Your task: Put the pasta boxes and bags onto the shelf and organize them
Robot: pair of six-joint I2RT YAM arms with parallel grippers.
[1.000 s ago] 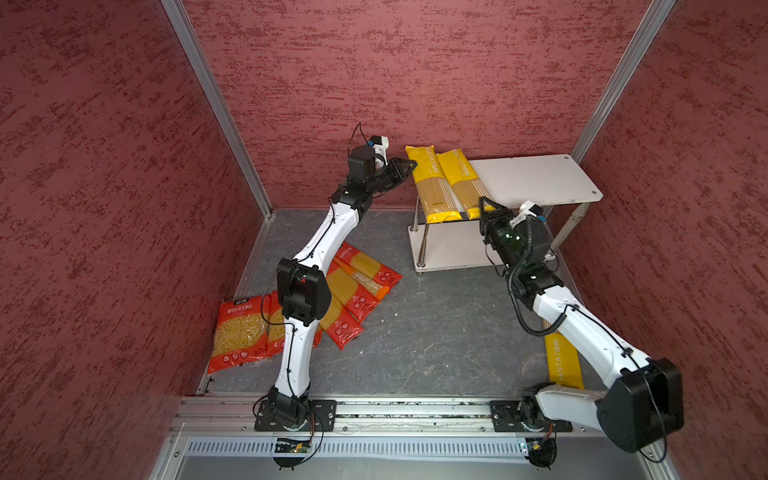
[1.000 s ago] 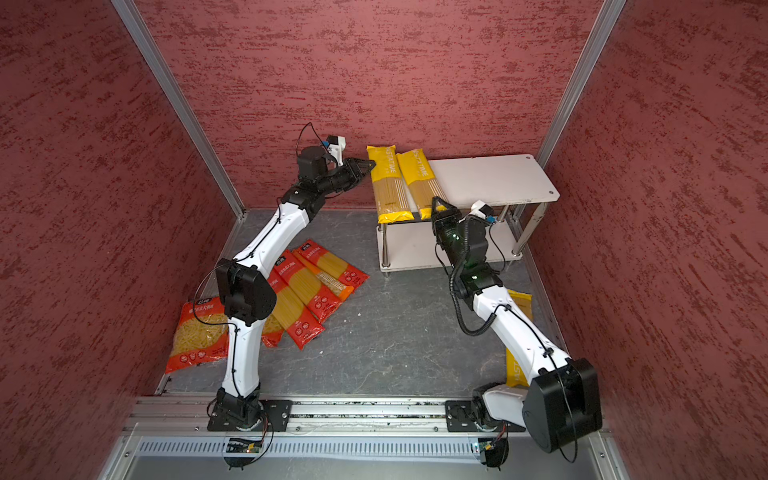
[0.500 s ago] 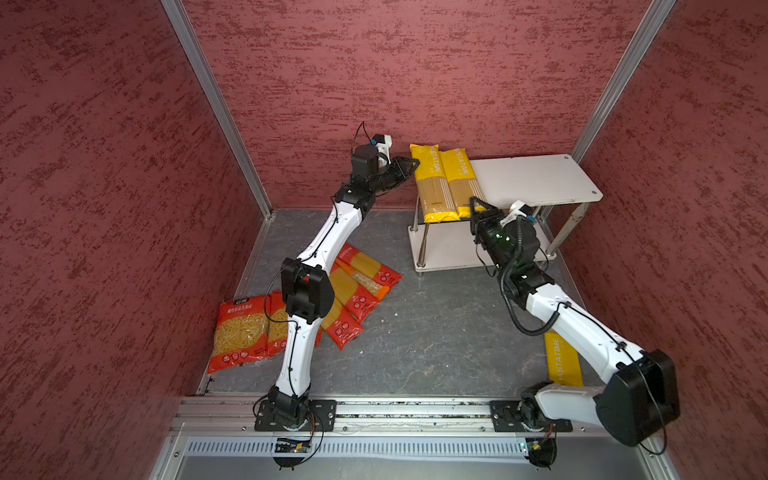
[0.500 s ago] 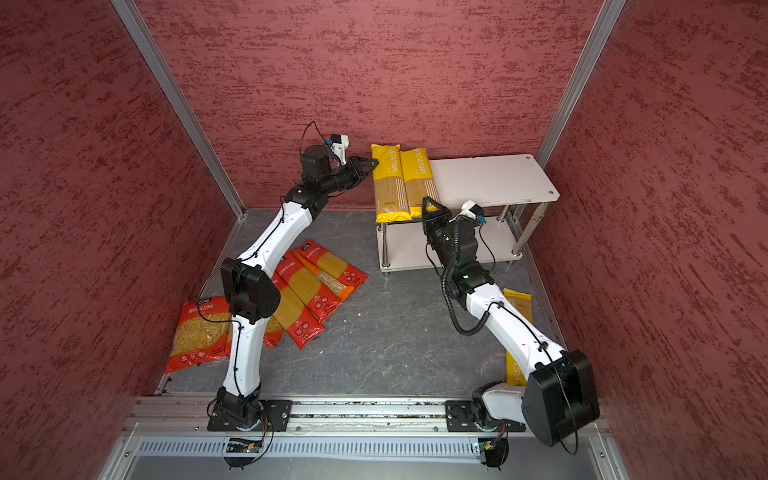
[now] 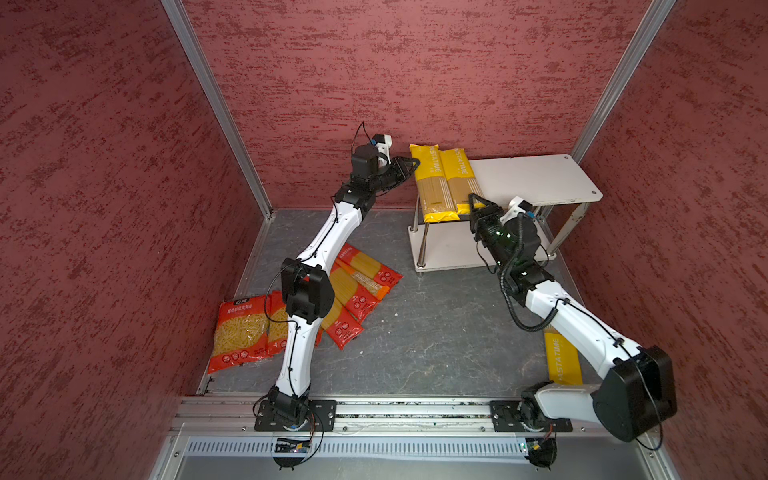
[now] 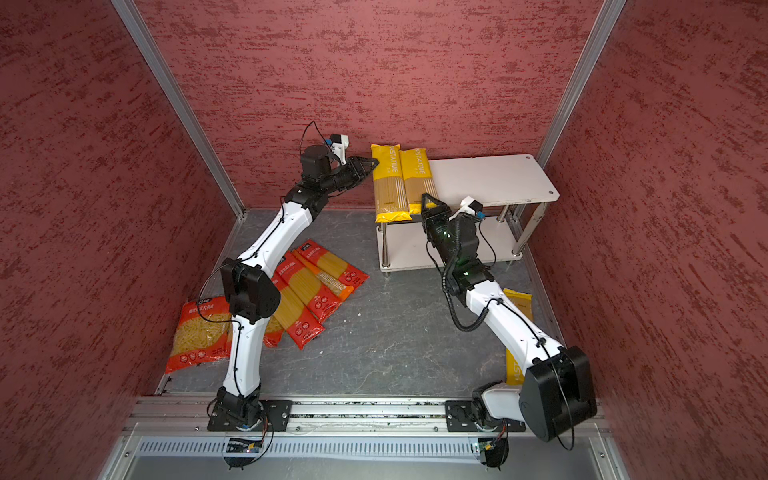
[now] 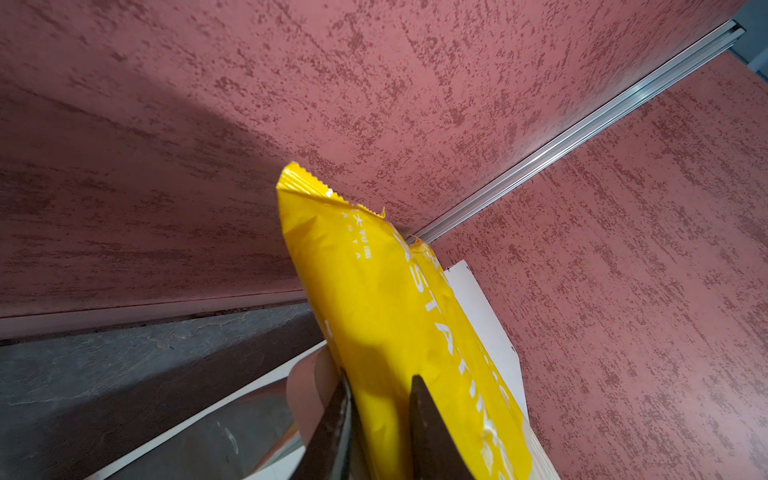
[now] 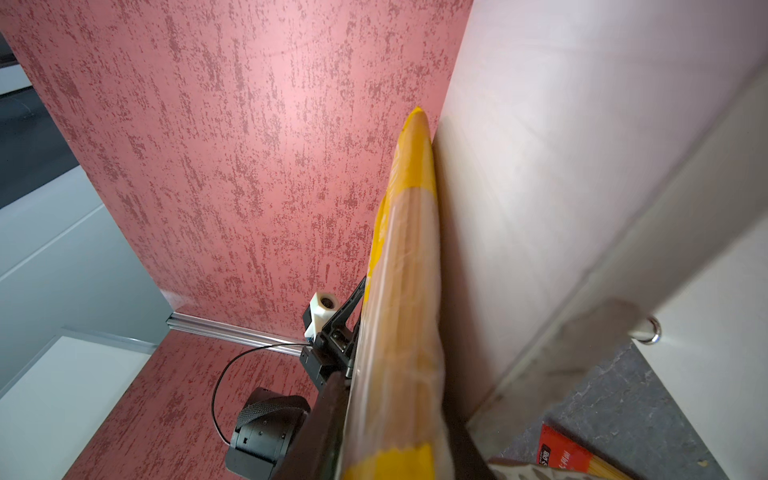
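Shelf top (image 5: pixel 536 178): right half bare | yellow packs (image 5: pixel 432 183) overhang front | left hand (image 5: pixel 413 163) pinches one | right hand (image 5: pixel 477 198) grip unclear

Side by side, two packs (image 5: pixel 432 187) lie leftmost on the shelf (image 5: pixel 536 178).

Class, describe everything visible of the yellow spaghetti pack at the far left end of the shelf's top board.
This yellow pack is long plastic with white PASTATIME lettering, crimped ends and a clear middle showing spaghetti. It lies flat across the top board, both ends overhanging, touching a second yellow pack. The left gripper clamps its far end's outer edge.
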